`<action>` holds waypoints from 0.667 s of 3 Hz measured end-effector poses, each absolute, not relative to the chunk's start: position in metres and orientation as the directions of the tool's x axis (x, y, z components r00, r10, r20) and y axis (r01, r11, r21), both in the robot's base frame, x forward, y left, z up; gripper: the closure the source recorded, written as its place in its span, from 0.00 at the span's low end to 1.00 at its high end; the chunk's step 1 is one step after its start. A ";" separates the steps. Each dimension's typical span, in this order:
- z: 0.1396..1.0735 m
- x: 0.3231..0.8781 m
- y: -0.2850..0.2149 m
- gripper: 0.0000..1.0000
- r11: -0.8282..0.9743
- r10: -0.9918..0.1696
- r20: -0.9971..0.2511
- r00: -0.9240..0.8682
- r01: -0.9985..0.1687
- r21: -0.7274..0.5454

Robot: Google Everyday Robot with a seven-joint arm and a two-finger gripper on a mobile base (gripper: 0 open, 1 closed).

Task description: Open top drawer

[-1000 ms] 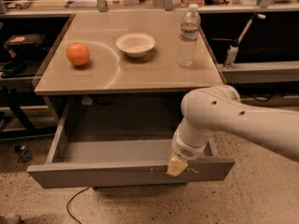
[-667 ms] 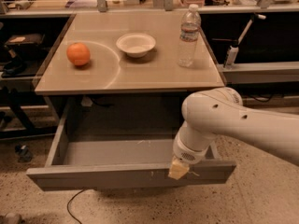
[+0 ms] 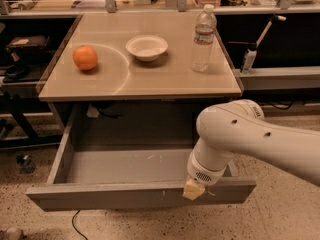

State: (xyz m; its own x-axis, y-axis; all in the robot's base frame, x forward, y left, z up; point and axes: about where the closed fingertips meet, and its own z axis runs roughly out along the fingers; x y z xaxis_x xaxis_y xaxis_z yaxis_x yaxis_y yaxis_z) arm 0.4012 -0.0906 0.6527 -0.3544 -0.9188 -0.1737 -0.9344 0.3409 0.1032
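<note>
— While the top drawer [image 3: 125, 196] stands pulled well out beneath the table [image 3: 165, 79], where is the gripper [image 3: 193, 189]?
— At its front panel's upper edge, right of centre; clenched or released, I cannot tell.

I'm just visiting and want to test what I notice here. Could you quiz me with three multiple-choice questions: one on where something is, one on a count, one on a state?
1. Where is the gripper? A on the floor; B at the top drawer's front edge, right of centre; C out of sight.
2. How many things stand on the tabletop? A one; B five; C three.
3. The top drawer is: A pulled out; B shut; C missing.

Answers:
1 B: the gripper sits at the front panel's upper rim.
2 C: there are an orange, a white bowl and a water bottle.
3 A: the drawer's grey inside lies exposed below the tabletop.
</note>
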 end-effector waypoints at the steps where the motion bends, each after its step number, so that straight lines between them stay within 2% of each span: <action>1: 0.653 0.401 -0.091 1.00 0.341 -0.919 -0.173 -0.354 -0.934 0.103; 2: 0.653 0.397 -0.091 1.00 0.344 -0.918 -0.169 -0.358 -0.933 0.104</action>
